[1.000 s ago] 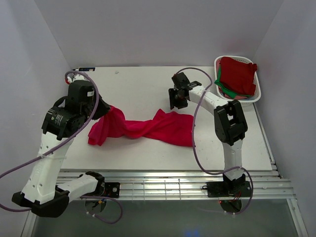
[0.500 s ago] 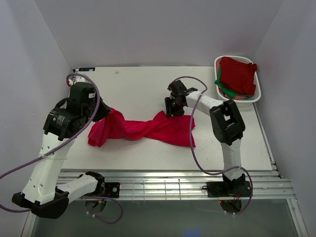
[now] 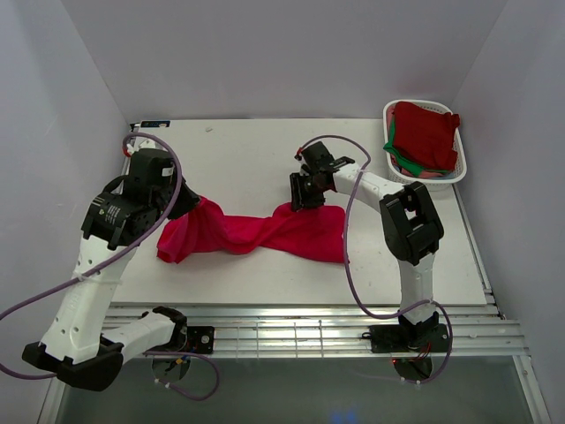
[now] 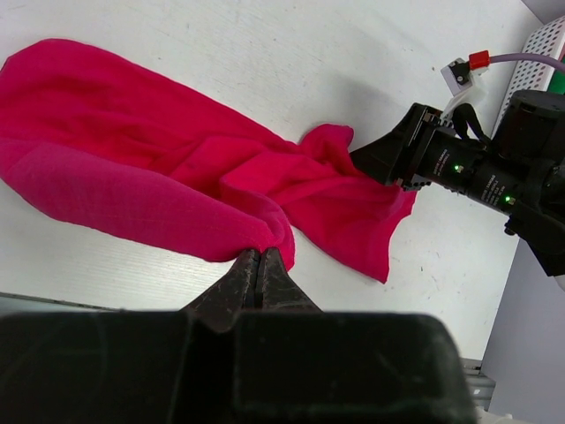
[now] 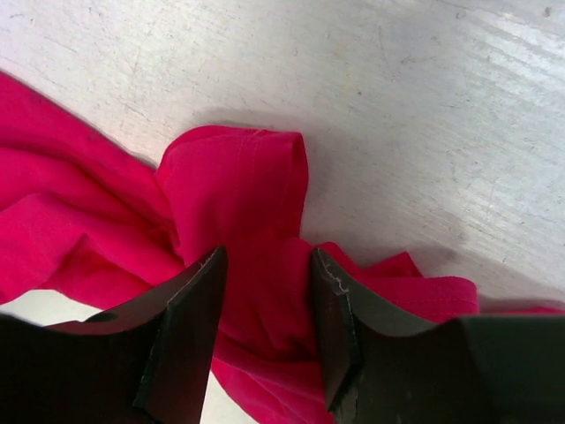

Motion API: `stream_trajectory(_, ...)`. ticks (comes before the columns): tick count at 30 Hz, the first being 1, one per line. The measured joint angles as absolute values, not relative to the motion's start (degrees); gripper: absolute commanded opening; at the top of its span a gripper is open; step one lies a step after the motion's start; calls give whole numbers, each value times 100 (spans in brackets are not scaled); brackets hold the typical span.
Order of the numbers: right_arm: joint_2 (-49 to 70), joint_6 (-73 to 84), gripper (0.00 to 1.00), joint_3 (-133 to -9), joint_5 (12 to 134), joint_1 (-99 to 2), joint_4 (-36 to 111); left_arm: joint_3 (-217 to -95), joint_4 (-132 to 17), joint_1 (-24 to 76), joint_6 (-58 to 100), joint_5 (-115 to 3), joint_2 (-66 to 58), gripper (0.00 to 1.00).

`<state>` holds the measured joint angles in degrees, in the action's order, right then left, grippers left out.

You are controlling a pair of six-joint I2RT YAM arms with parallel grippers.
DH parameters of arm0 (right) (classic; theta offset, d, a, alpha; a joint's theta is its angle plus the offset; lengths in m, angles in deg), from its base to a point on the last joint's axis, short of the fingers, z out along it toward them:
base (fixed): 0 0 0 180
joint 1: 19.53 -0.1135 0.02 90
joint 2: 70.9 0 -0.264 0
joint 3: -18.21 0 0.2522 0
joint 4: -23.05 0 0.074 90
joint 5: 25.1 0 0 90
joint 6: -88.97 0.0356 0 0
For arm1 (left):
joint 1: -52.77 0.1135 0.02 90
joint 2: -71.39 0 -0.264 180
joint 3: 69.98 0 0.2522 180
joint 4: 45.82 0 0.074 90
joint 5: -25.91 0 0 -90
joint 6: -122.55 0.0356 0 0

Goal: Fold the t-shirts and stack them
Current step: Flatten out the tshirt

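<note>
Across the table (image 3: 238, 150) the twisted crimson t-shirt (image 3: 265, 231) runs left to right; the left tool (image 4: 259, 262) pinches its left end, the right tool (image 5: 267, 258) hangs spread over its far fold.

This looks like a robot lab, a small test booth made for trying things out. Plain pale walls (image 3: 282, 53) close in a flat white table (image 3: 247, 150) along its left, far and right edges. Two white and black robot arms, the left arm (image 3: 84, 291) and the right arm (image 3: 410, 225), are bolted on at the near edge. Silver metal rails (image 3: 300, 329) run from side to side there. A thin purple cable (image 4: 530, 56) loops off each arm. One crimson cloth t-shirt (image 3: 265, 231) lies on the table between the arms. A white slotted plastic basket (image 3: 387, 113) sits in the far right corner.
</note>
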<state>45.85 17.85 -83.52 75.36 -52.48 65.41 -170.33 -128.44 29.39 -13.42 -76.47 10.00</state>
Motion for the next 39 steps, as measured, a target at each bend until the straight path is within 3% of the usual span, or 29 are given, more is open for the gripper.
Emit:
stream_trajectory(28, 4482, 2003, 49, -8542, 7704, -5567, 6532, -16760, -12837, 2939, -1401, -7538, 1225, 0)
stream_trajectory(33, 4482, 1988, 42, -8374, 7693, -5641, 6550, -16760, -12839, 2939, -1399, -7525, 1225, 0)
stream_trajectory(35, 4487, 1970, 35, -8361, 7662, -5659, 6580, -16760, -12842, 2939, -1399, -7522, 1225, 0)
stream_trajectory(36, 4487, 1953, 31, -8361, 7641, -5663, 6585, -16760, -12846, 2939, -1397, -7522, 1225, 0)
stream_trajectory(37, 4487, 1938, 16, -8361, 7601, -5663, 6582, -16760, -12852, 2939, -1397, -7525, 1227, 0)
stream_trajectory(38, 4487, 1898, 10, -8361, 7557, -5663, 6585, -16760, -12859, 2941, -1397, -7525, 1232, 0)
stream_trajectory(39, 4491, 1911, 8, -8361, 7527, -5663, 6600, -16760, -12861, 2939, -1397, -7525, 1236, 0)
